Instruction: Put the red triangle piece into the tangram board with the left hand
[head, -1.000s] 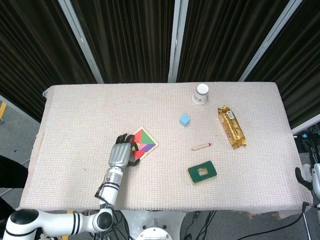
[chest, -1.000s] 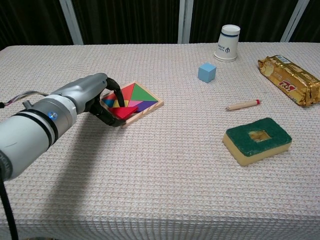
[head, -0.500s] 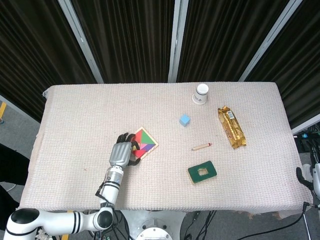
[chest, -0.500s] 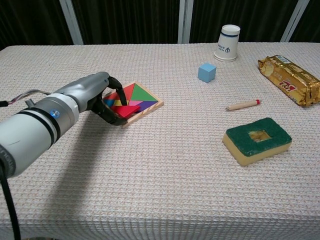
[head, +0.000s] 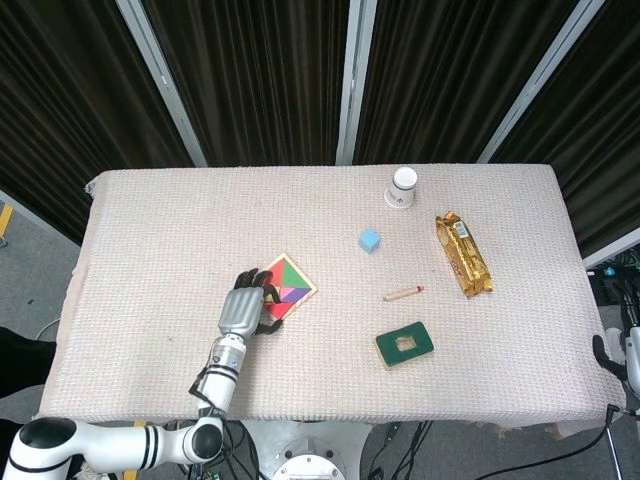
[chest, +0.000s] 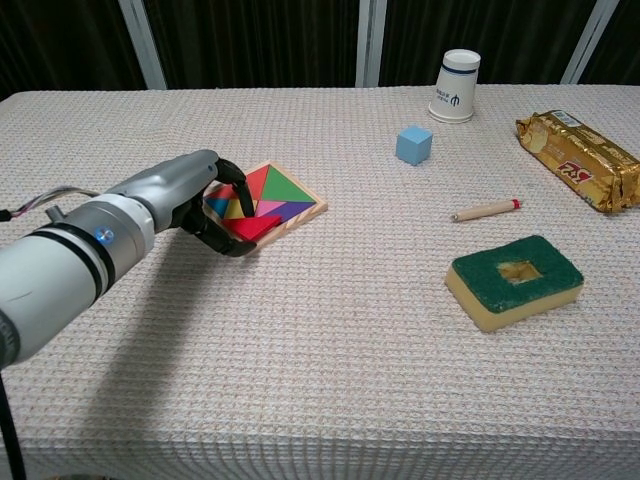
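Left hand (chest: 190, 200) curled on red triangle piece (chest: 252, 226) at tangram board (chest: 296, 201) 8 o'clock corner; seating nrly done, release left.

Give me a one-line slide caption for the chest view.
Left hand holds the red triangle piece at the near corner of the square wooden tangram board.

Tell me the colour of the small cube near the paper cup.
Light blue. The small cube shows best in the chest view, left of and nearer than the white paper cup.
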